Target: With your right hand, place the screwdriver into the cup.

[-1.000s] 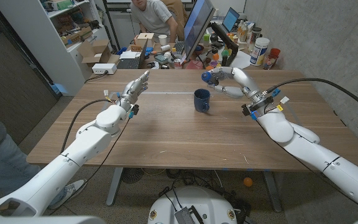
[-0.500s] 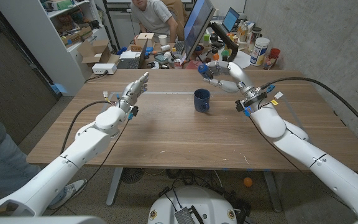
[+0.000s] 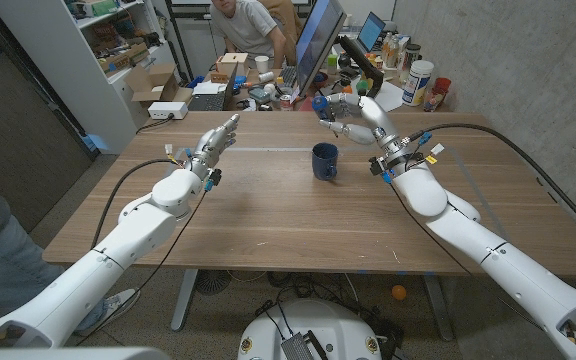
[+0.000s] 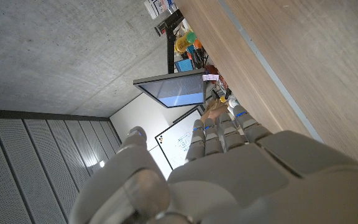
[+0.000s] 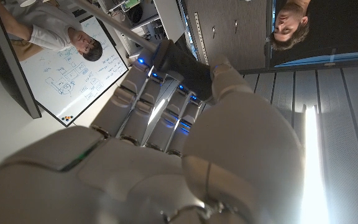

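Note:
A dark blue cup (image 3: 325, 161) stands upright near the middle of the wooden table (image 3: 268, 220). My right hand (image 3: 360, 116) hovers above and just behind the cup, its fingers curled around the screwdriver, whose blue handle end (image 3: 319, 103) sticks out toward the left. In the right wrist view the fingers (image 5: 160, 106) wrap a dark part of the screwdriver (image 5: 180, 67). My left hand (image 3: 218, 141) is raised over the table's far left, fingers straight and apart, holding nothing; the left wrist view shows its palm side.
Behind the table's far edge stand a monitor (image 3: 318, 40), a laptop (image 3: 208, 98), bottles and a white canister (image 3: 418, 82). A person (image 3: 248, 25) leans there. A white box (image 3: 168, 110) sits at the far left corner. Black cables trail from both wrists.
My right hand has carried the screwdriver left and farther back, from the cup's right side to above and behind it. The left hand has stayed put.

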Controlling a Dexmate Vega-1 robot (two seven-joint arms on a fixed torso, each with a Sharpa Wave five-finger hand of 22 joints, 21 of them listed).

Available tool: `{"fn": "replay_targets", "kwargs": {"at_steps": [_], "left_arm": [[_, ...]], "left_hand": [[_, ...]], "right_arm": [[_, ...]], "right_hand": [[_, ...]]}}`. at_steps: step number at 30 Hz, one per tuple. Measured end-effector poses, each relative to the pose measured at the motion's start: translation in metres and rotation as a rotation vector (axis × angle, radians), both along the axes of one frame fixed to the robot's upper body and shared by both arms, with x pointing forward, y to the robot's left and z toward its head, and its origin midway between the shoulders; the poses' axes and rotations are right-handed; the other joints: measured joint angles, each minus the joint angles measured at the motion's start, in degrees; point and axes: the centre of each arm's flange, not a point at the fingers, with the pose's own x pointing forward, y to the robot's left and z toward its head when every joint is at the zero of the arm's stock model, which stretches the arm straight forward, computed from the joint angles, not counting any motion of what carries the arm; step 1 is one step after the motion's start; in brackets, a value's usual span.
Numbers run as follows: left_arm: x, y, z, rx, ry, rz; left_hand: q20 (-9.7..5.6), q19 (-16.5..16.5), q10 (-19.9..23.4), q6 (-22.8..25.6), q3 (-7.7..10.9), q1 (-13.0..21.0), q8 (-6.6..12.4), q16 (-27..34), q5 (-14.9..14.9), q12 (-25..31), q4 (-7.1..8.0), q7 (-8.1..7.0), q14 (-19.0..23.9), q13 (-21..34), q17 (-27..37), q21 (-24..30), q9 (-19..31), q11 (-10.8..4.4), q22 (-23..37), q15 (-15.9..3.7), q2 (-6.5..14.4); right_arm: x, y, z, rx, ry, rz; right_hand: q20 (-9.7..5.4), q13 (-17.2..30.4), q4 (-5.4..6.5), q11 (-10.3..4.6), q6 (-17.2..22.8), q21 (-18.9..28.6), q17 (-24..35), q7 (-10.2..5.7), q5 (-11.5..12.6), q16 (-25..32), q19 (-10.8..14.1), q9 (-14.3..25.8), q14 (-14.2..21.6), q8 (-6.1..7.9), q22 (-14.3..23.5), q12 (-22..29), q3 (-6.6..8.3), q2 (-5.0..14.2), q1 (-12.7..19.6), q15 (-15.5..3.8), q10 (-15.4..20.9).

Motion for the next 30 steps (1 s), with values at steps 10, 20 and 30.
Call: {"fn": "replay_targets", "kwargs": {"at_steps": [10, 20, 30], "left_arm": [[0.0, 0.0, -0.001, -0.001, 0.0, 0.004], [-0.001, 0.004, -0.004, -0.01, 0.003, 0.011], [-0.002, 0.006, -0.005, -0.018, 0.001, 0.016]], "left_hand": [[0.0, 0.0, 0.31, 0.0, 0.0, 0.0, 0.0, 0.0, 0.0, 0.0, 0.0, 0.0, 0.0, 0.0, 0.0, 0.0, 0.0, 0.3, 0.0, 0.0, 0.0], [0.0, 0.0, 0.31, 0.0, 0.0, 0.0, 0.0, 0.0, 0.0, 0.0, 0.01, 0.0, 0.0, 0.0, 0.0, -0.41, 0.0, 0.3, 0.0, 0.0, 0.0], [0.0, 0.0, 0.3, 0.0, 0.1, 0.0, 0.0, 0.0, 0.0, 0.01, -0.09, 0.0, 0.0, 0.0, 0.0, -0.63, 0.0, 0.3, 0.0, 0.0, 0.0]], "right_arm": [[0.013, 0.014, 0.005, 0.018, 0.062, 0.042], [0.031, 0.027, 0.01, 0.03, 0.106, 0.063], [0.051, 0.033, 0.006, 0.045, 0.162, 0.064]], "right_hand": [[0.0, -0.01, -0.08, 0.42, 0.2, 0.0, -0.57, 0.2, -0.03, -0.69, 0.0, 0.29, 0.21, -0.18, 0.0, -0.14, -0.08, -0.15, 0.47, 0.2, 0.41], [0.01, 0.03, -0.24, 0.43, 0.21, 0.0, -0.57, 0.2, -0.23, -0.69, -0.01, 0.29, 0.61, -0.08, 0.0, -0.55, -0.23, 0.39, 0.99, 0.02, 0.39], [0.01, 0.03, -0.24, 0.43, 0.2, 0.0, -0.56, 0.21, -0.39, -0.69, -0.01, 0.27, 0.6, -0.09, -0.01, -0.98, -0.24, 0.41, 0.97, 0.02, 0.39]]}}
